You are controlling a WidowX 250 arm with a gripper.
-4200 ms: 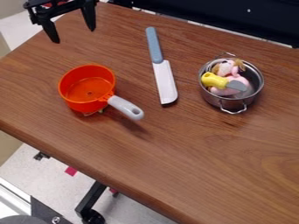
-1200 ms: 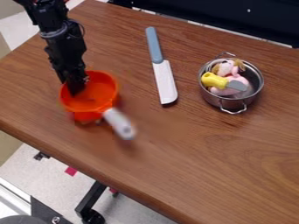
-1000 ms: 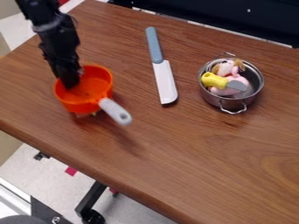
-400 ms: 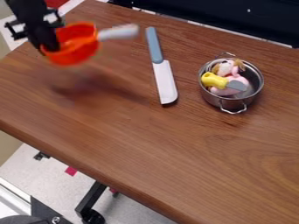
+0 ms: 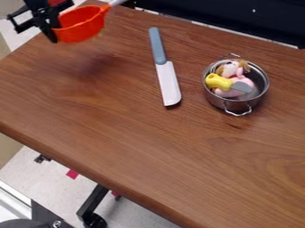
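Gripper, black: closed on the pan's rim, far left. Wooden table: the pan's former spot, at left, now vacated. Orange pan: lifted off and carried farther away, held aloft at the far left edge; pick-up seemingly done, setting-down outstanding. Pale handle: swung from near right to far right.

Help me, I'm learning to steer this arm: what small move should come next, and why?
I'd probably ease the orange pan slightly inward over the table before any lowering: the gripper holds its side, raised, near the table's corner, its shadow apart below.
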